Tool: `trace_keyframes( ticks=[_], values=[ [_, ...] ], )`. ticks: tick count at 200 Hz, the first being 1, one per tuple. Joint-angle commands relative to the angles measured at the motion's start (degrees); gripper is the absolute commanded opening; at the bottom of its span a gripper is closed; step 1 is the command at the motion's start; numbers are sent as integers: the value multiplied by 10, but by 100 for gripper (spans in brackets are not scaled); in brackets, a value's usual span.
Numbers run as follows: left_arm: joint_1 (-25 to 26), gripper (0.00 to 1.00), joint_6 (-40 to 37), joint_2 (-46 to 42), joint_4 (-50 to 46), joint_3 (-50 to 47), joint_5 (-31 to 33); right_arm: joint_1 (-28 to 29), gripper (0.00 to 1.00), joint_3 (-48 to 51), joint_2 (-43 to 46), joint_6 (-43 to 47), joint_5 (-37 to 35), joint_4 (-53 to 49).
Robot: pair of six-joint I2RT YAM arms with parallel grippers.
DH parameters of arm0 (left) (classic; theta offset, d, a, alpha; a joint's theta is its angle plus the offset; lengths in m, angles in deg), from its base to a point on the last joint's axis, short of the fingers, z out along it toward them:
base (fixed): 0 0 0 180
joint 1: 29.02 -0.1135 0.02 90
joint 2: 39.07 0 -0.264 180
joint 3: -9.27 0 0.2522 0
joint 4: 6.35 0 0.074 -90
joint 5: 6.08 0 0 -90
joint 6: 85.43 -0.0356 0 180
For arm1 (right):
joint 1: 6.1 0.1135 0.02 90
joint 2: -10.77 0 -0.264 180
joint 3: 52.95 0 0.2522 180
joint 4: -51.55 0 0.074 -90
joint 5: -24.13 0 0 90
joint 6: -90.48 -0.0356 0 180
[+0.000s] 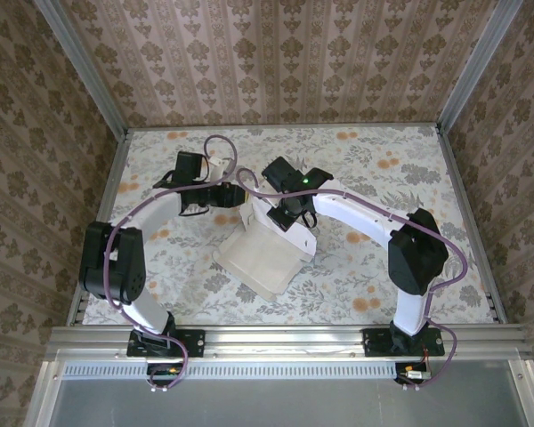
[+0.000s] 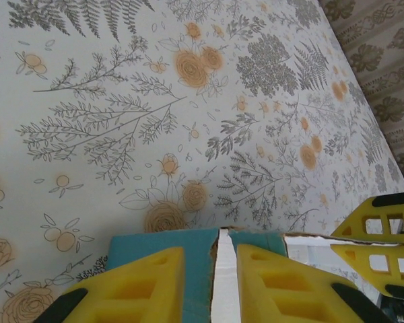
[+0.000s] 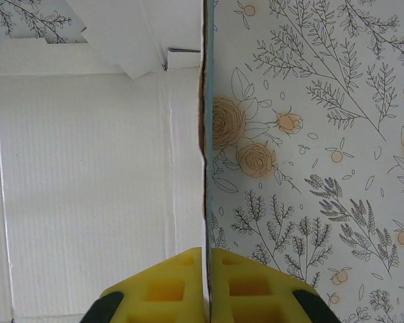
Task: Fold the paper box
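The paper box lies half folded, off-white creased inside up, turquoise outside, on the flowered table just below both claws. The left gripper is part open around the edge of one flap. The right gripper is closed tight on a thin side wall.

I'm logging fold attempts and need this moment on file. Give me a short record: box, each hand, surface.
box: paper box, partly folded, off-white inside facing up
left: left hand part open around the edge of a turquoise-backed flap
right: right hand shut on a side wall, seen edge-on
surface: floral-print table
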Motion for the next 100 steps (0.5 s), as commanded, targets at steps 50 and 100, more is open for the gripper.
trace_keyframes(
  ticks=[50,100],
  values=[
    [4,21,-33,-14,-45,14,16,4,4,21,-13,-3,-20,-30],
    [9,10,-41,-10,-47,8,19,4,5,19,-12,-4,-19,-29]
  ],
)
